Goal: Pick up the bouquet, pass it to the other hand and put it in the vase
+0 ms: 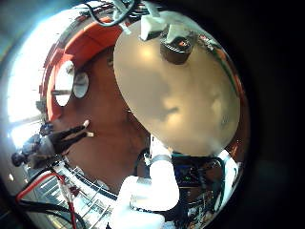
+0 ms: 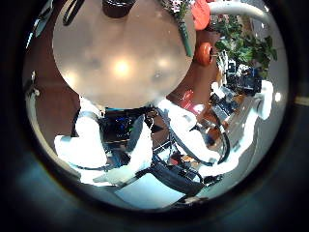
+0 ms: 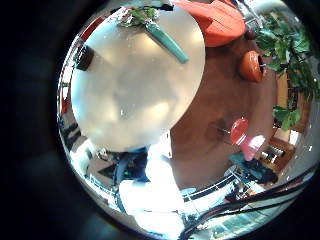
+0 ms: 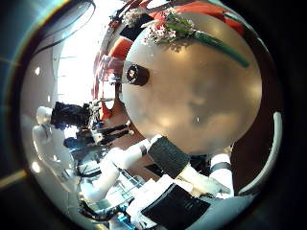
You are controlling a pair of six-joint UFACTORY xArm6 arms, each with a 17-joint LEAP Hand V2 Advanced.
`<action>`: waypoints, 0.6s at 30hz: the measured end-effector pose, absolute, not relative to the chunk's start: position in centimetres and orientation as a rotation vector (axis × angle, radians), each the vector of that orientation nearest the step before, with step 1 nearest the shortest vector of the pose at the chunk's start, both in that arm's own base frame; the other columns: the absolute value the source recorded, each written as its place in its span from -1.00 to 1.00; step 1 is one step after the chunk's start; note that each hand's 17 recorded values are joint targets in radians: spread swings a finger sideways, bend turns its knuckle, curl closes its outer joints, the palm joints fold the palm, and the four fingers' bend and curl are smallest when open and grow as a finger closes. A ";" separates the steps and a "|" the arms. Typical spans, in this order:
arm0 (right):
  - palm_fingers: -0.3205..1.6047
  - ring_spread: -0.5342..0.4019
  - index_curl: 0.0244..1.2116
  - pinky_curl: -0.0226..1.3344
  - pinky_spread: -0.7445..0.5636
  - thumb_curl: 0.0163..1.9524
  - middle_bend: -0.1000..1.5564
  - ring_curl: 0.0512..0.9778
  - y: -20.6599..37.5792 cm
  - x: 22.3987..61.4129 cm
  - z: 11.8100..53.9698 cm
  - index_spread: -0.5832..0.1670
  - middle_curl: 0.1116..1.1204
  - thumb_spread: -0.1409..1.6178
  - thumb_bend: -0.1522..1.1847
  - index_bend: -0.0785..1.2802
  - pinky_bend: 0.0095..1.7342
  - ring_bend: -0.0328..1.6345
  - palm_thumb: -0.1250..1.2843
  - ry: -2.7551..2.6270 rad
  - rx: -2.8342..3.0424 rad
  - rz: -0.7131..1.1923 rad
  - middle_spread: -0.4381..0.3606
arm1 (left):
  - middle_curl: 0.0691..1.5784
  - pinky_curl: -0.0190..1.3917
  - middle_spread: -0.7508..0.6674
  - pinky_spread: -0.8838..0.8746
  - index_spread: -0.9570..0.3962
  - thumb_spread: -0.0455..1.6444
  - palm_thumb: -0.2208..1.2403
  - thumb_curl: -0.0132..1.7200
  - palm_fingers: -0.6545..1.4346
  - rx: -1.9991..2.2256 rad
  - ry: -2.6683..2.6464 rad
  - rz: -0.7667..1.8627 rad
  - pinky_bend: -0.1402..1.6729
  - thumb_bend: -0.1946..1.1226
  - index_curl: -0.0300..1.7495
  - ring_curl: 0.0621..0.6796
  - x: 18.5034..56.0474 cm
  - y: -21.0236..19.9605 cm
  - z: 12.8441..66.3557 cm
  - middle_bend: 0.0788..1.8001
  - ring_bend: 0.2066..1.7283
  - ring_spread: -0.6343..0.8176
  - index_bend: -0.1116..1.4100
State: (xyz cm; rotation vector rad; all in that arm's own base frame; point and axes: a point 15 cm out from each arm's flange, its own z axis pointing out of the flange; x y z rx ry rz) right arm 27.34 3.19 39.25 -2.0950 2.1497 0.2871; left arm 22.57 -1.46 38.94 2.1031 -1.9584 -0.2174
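1. The bouquet (image 4: 187,34) lay flat on the round table (image 4: 206,105), close to the table's rim, with its flower heads bunched at one end and its long stem running out along the tabletop.
2. The vase (image 4: 136,74), a dark, short cylinder, stood on the same table near the rim, well apart from the bouquet's stem and a little way from the flower heads.
3. The right hand (image 4: 163,182) was held away from the table, with nearly the whole tabletop showing in its thumb side palm view. Its fingers reached out loosely and grasped nothing.
4. The right little finger side palm view showed the same layout. The bouquet (image 3: 160,35) lay at the table's (image 3: 130,90) far rim, the vase (image 3: 85,57) stood to one side of it, and only part of the right hand (image 3: 150,185) showed, with nothing in it.
5. The left hand (image 2: 135,159) also sat clear of the table (image 2: 116,68). Its fingers were relaxed, slightly bent and empty.
6. In the left thumb side palm view, the vase (image 2: 118,6) was at the table's far rim, and the bouquet's stem (image 2: 183,39) lay on the tabletop beside it without touching it.
7. In the left little finger side palm view, the vase (image 1: 176,50) stood near the table's (image 1: 181,95) rim, and the left hand (image 1: 152,191) touched neither object.
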 end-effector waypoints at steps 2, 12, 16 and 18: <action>-0.46 0.49 -0.55 -0.60 0.76 -0.70 -0.63 -0.65 2.8 27.3 39.2 -0.29 -0.52 0.43 -0.81 -0.65 -0.47 -0.38 -0.25 2.167 -2.080 0.289 0.23 | -0.63 -0.51 0.68 0.63 0.52 0.30 -0.24 -0.61 -0.39 2.091 -1.953 -0.210 -0.54 -0.74 -0.69 -0.51 22.2 -1.7 38.6 -0.84 -0.53 0.68 -0.66; -0.46 0.49 -0.56 -0.60 0.76 -0.70 -0.64 -0.64 2.3 27.2 39.2 -0.30 -0.52 0.44 -0.80 -0.65 -0.47 -0.39 -0.24 2.184 -2.059 0.293 0.23 | -0.63 -0.51 0.68 0.63 0.52 0.30 -0.24 -0.61 -0.39 2.075 -1.976 -0.176 -0.54 -0.74 -0.68 -0.52 22.4 -2.3 39.1 -0.84 -0.54 0.68 -0.66; -0.45 0.49 -0.56 -0.59 0.76 -0.70 -0.63 -0.64 2.2 27.3 39.3 -0.30 -0.51 0.44 -0.80 -0.66 -0.48 -0.39 -0.24 2.189 -2.052 0.290 0.23 | -0.63 -0.51 0.68 0.63 0.52 0.30 -0.24 -0.61 -0.38 2.043 -2.022 -0.176 -0.54 -0.74 -0.68 -0.53 22.6 -3.1 39.5 -0.84 -0.54 0.68 -0.66; -0.40 0.46 -0.57 -0.60 0.76 -0.70 -0.62 -0.63 2.1 27.2 39.2 -0.28 -0.51 0.44 -0.80 -0.67 -0.48 -0.34 -0.24 2.193 -2.055 0.294 0.23 | -0.63 -0.51 0.68 0.63 0.52 0.30 -0.24 -0.61 -0.38 2.024 -2.047 -0.180 -0.54 -0.74 -0.68 -0.53 22.6 -3.6 39.7 -0.84 -0.54 0.68 -0.66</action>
